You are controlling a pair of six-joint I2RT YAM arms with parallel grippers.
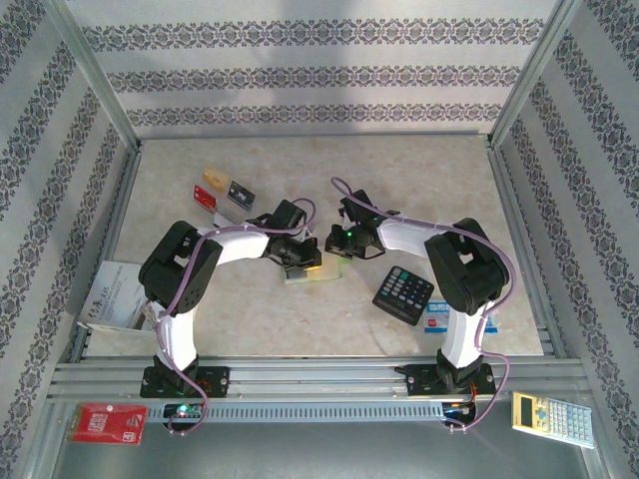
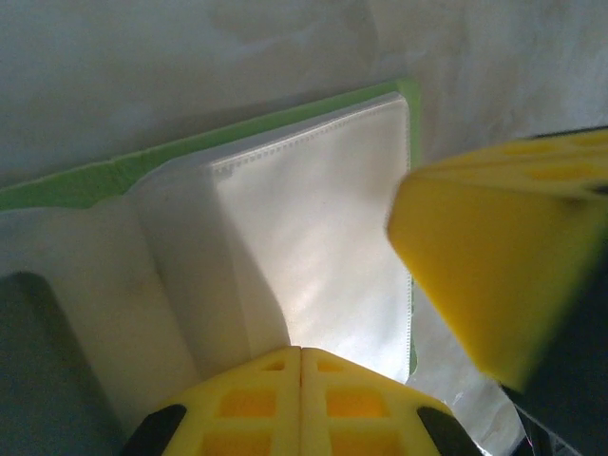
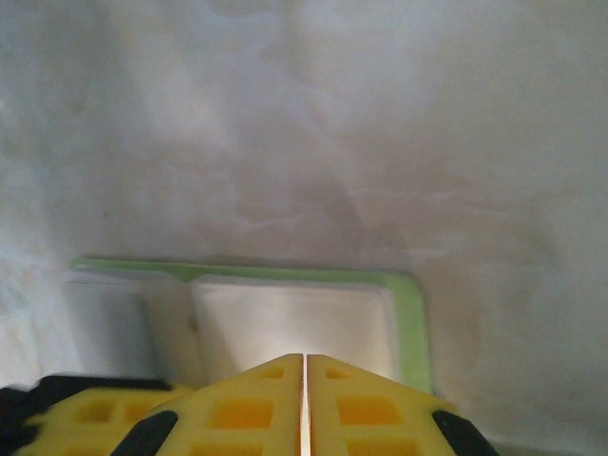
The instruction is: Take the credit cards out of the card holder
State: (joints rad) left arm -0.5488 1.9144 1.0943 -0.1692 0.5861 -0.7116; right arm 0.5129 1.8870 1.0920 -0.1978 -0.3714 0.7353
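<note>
Open holder (image 1: 324, 271) lies flat at table centre, cream faces up, green edge showing; cards (image 1: 240, 192) lie loose at ten o'clock

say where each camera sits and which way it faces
Top external: above and behind the arms, looking down on the table; both arms, left gripper and right gripper at the card holder.
Left wrist: on the left arm, facing down at the open card holder; own shut fingers at bottom, the right gripper's finger at right.
Right wrist: on the right arm, facing low across the card holder; own shut fingers at bottom.
Shared: all three see the card holder.
</note>
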